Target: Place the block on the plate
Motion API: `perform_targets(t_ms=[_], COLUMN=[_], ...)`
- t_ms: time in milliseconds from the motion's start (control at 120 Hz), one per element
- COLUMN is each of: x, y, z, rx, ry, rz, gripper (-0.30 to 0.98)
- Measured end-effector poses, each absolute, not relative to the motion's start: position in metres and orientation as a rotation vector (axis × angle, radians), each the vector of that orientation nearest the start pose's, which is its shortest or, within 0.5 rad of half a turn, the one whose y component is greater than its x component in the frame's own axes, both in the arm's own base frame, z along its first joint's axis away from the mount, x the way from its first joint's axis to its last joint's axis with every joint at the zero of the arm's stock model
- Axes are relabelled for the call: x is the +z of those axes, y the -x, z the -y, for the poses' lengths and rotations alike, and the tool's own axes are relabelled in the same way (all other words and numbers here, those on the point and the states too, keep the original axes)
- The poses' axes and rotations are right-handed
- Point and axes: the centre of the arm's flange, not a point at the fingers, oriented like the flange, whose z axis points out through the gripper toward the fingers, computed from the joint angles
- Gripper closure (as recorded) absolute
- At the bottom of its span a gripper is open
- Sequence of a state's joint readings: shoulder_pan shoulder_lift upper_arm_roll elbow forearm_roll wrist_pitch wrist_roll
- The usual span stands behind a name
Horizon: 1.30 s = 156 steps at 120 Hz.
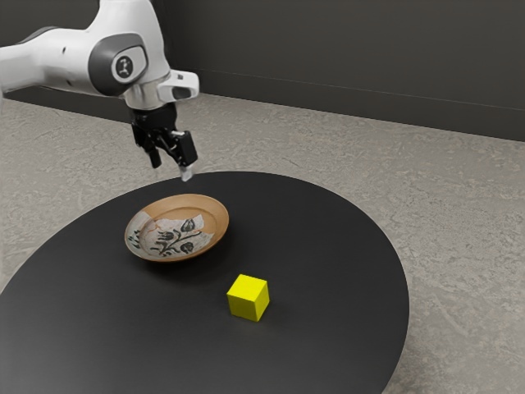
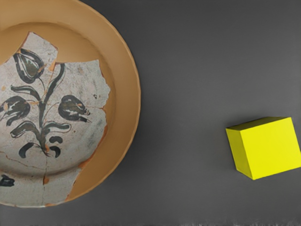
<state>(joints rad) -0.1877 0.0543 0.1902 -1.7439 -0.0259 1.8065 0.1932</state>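
Extends a white arm [image 1: 57, 62] from the exterior view's left, holding a black gripper [image 1: 171, 169] aloft with parted fingers [image 1: 189, 148], near a round black table [image 1: 332, 254] bearing a flower-painted plate [image 1: 209, 210] and, apart, a yellow block [image 1: 248, 297].

The block [image 2: 270, 148] is plain bright yellow. The plate [image 2: 127, 94] is orange-brown, with pale grey-white patches painted with dark, leafy-stemmed tulips. The round table [image 1: 328, 246] is plain black, the floor [image 1: 459, 205] mottled grey-beige, the wall [image 1: 369, 49] dark grey.
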Motion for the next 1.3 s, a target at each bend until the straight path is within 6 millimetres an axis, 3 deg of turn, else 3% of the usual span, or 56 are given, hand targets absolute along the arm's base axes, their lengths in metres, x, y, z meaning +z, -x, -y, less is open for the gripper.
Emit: perform_targets(t_ms=[133, 292, 650, 833, 958, 1183, 1300], x=[0.524, 0.477, 0.398, 0.369, 0.348, 0.312, 0.302], y=[-0.580, -0.574, -0.590, -0.576, -0.566, -0.569, -0.571], z=[0.003, 0.018, 0.095, 0.134, 0.150, 0.153, 0.152], rx=[0.004, 0.075, 0.103, 0.130, 0.148, 0.163, 0.137], ry=[3.141, 3.153, 3.155, 3.164, 3.168, 3.139, 3.105], rz=[-0.316, -0.359, -0.380, -0.263, -0.120, 0.195, 0.290], gripper=[0.00, 0.00, 0.00, 0.00, 0.00, 0.00, 0.00])
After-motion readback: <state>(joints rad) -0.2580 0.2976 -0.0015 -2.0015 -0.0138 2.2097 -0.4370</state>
